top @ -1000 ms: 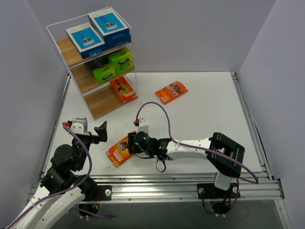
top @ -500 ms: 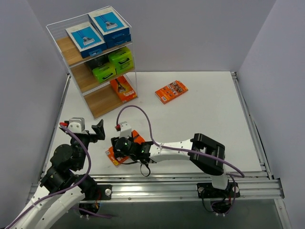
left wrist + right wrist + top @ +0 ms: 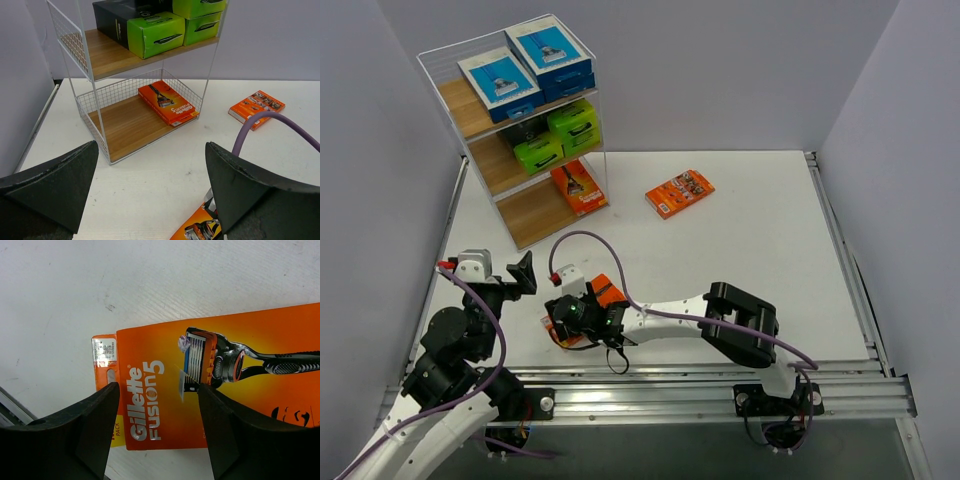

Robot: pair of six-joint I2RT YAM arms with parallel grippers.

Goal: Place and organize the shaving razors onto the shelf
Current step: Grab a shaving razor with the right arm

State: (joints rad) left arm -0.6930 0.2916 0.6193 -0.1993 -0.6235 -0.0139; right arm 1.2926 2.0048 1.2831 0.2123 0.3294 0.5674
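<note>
An orange razor pack lies flat on the table near the front left. My right gripper hovers over its printed end, open, with both fingers above the pack's face and nothing held. From above, the right gripper covers most of that pack. My left gripper stands wide open just left of it, holding nothing; the left wrist view shows its open jaws facing the shelf. The shelf carries blue packs on top, green ones in the middle and one orange pack at the bottom.
Another orange pack lies on the table right of the shelf; the left wrist view shows this pack too. The right arm's purple cable loops above the near pack. Grey walls close the table at the back and sides.
The right arm has swung left and nearer along the orange pack, and its jaws have widened. The left gripper has drifted slightly left, still wide open.
</note>
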